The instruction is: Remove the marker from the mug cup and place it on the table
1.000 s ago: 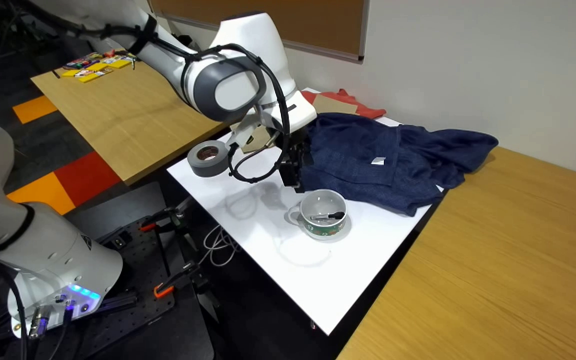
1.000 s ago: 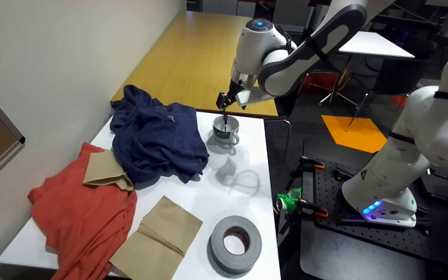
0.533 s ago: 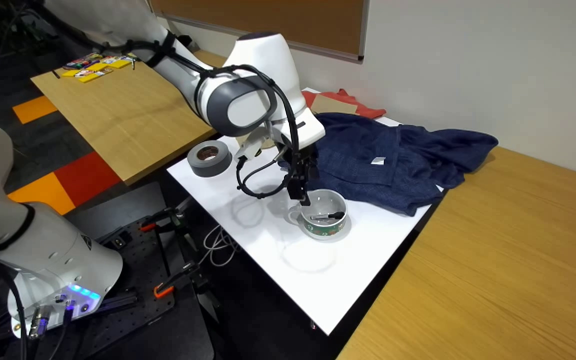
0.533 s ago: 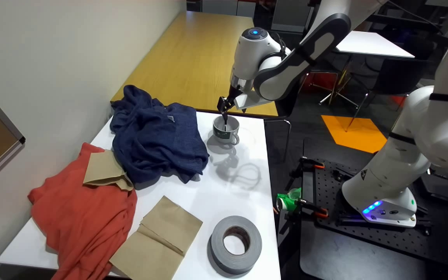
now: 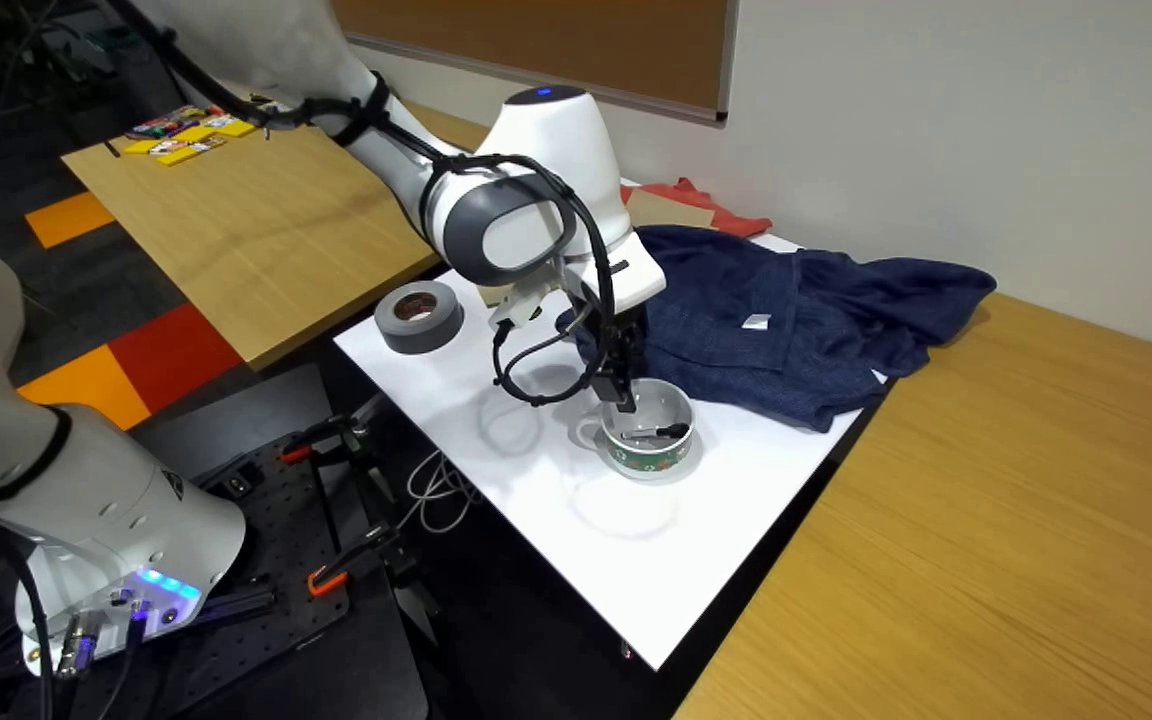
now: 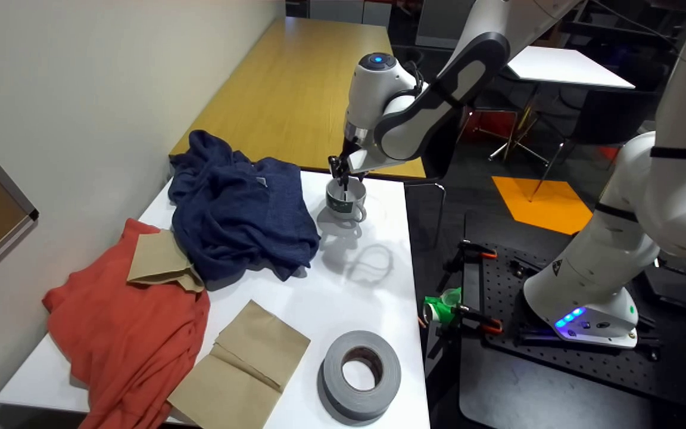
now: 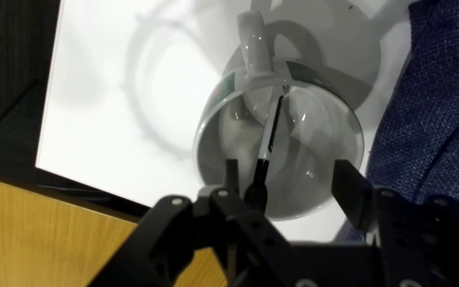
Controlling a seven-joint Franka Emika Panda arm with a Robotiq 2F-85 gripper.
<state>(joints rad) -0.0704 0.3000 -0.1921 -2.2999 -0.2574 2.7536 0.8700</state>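
- Nothing is out of the cup (image 7: 305,155) yet: the marker (image 7: 266,145) lies slanting inside it, around the middle of the wrist frame, its dark end toward the bottom.
- Your jaws stand wide apart in the lower half of that frame, with nothing in their hold; the marker's dark end shows between them, nearer the left side.
- In both exterior views the jaws hang at the upper part of the cup; you cannot tell whether they touch its rim.
- Judging by this pose, you are lining up for the grip, so only the reach looks nearly done.
- You have most of the job left: closing on the marker, lifting it past the rim, laying it on the worktop (image 5: 636,570).
- In an exterior view, blue cloth (image 5: 806,340) lies just beside the cup, toward the upper right.
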